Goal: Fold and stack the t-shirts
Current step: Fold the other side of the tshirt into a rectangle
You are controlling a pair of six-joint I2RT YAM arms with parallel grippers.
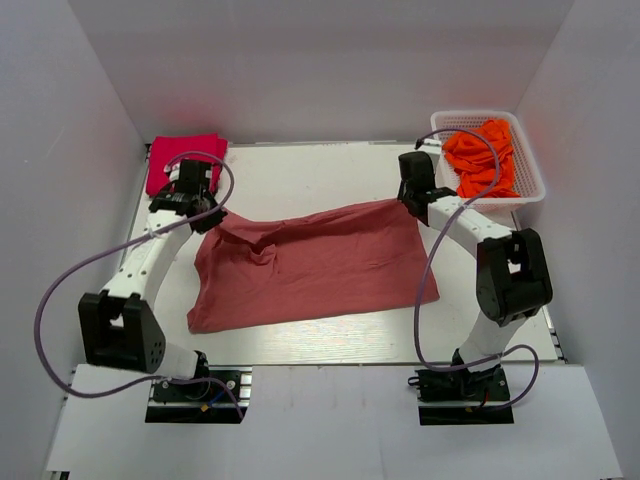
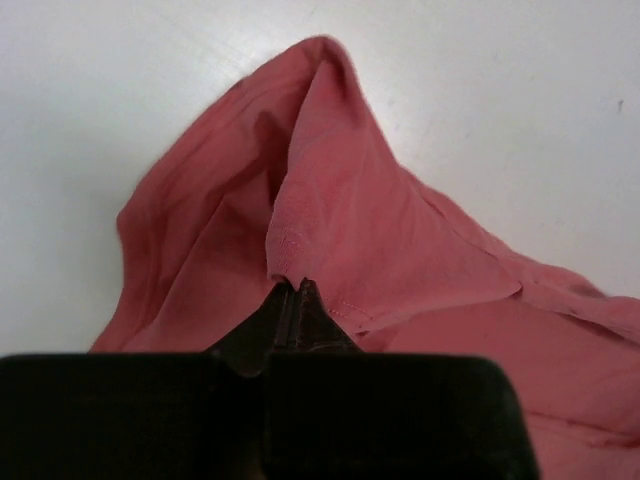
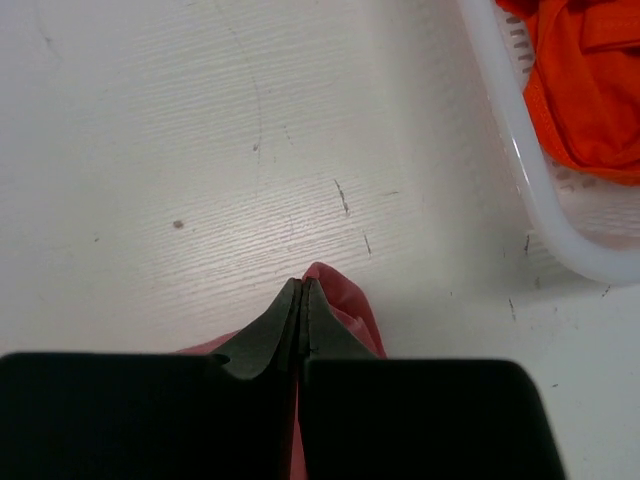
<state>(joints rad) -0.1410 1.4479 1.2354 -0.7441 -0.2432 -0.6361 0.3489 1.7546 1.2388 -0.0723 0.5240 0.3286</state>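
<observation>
Lying spread across the white worktop [image 1: 300,170] is one dusty salmon-pink t-shirt [image 1: 320,265], and both pairs of jaws are gripping it. The left jaws are pressing together on its far-left corner, and the right jaws are pinching its far-right corner. One white basket [image 3: 542,215], near the right jaws, is holding bunched orange t-shirts [image 1: 480,160], too tangled to count. One folded crimson-pink t-shirt [image 1: 175,148] is sitting in the far-left corner.

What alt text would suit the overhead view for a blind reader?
The left gripper and right gripper each pinch a far corner of a salmon shirt spread on a white table. A folded crimson shirt lies far left; a basket of orange shirts sits far right.
</observation>
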